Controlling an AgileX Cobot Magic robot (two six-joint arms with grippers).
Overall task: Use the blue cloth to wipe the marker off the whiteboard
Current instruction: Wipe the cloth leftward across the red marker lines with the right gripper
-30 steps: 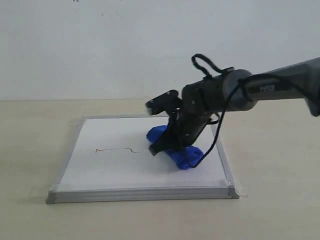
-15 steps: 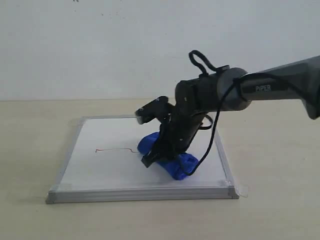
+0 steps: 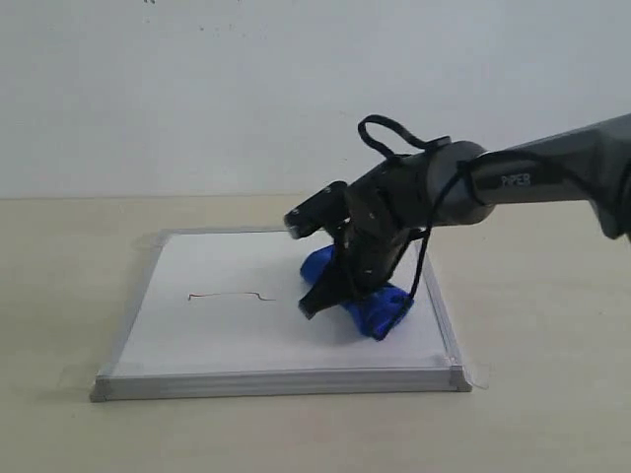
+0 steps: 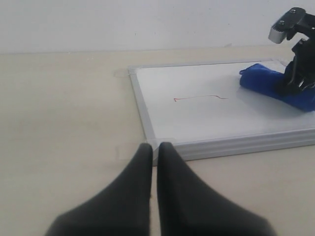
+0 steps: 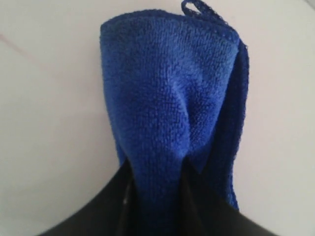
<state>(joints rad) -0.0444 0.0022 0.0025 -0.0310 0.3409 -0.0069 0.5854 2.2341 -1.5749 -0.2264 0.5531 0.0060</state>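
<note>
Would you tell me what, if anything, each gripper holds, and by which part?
The right gripper pinches the blue cloth across its middle; the left gripper, shut, holds nothing.

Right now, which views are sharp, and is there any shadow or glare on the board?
Exterior view: even light, no glare, a soft shadow on the board under the cloth. Left wrist view: left gripper blurred in front, pen line sharp. Right wrist view: cloth fibres sharp, right gripper dark and soft.
</note>
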